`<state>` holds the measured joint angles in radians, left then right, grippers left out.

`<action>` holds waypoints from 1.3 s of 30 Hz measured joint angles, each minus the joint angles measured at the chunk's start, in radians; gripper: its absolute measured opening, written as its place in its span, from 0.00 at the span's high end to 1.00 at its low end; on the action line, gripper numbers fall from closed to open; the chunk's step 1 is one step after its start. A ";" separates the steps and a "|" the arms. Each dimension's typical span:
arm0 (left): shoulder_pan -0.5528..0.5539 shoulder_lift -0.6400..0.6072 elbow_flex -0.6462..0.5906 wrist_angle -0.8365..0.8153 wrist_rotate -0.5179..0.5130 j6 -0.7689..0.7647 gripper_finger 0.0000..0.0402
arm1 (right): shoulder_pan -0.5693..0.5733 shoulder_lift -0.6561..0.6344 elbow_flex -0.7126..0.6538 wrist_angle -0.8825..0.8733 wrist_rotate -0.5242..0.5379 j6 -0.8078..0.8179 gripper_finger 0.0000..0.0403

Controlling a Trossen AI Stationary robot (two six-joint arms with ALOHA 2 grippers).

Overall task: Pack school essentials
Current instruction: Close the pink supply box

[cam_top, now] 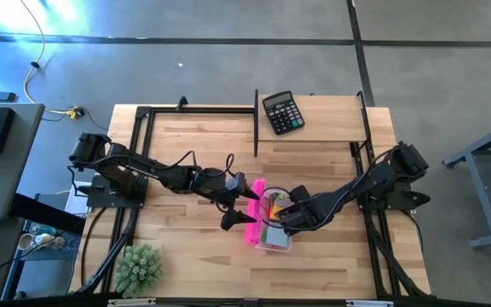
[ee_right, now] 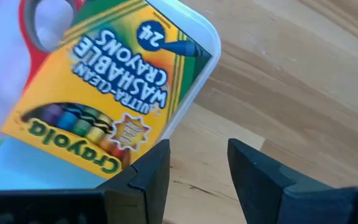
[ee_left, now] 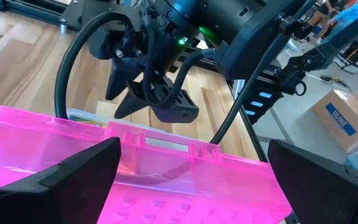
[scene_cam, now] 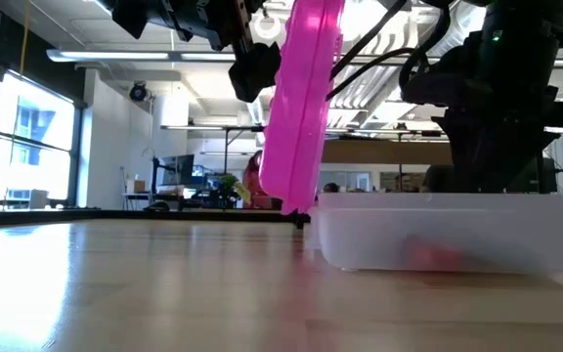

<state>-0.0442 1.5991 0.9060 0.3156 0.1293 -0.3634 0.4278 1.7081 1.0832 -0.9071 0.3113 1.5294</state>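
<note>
The crayon box [ee_right: 104,93] reads "Crayola", "24" and "Ultra-Clean Washable Crayons" on its yellow and green face, while a cardboard box [ee_left: 340,118] beyond the table carries a blue label reading "ULINE".

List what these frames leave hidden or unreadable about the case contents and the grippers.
- High view: the clear case interior is partly covered by the right gripper.
- Low view: the frosted wall blurs the contents to a reddish smear.
- Right wrist view: only part of the case contents, cut off by the edge.
</note>
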 joint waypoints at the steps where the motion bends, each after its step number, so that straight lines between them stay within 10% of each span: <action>1: -0.003 0.000 0.000 -0.001 -0.001 0.000 0.00 | 0.000 0.000 0.000 -0.004 -0.003 0.000 0.62; 28: -0.016 0.011 0.000 0.032 -0.010 -0.004 0.00 | 0.072 -0.022 0.017 -0.197 -0.048 0.101 0.62; 39: -0.016 0.011 0.000 0.059 -0.011 -0.003 0.00 | 0.115 -0.154 0.017 -0.285 0.084 0.194 0.62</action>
<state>-0.0601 1.6100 0.9058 0.3748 0.1186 -0.3668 0.5429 1.5541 1.1004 -1.1920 0.3955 1.7238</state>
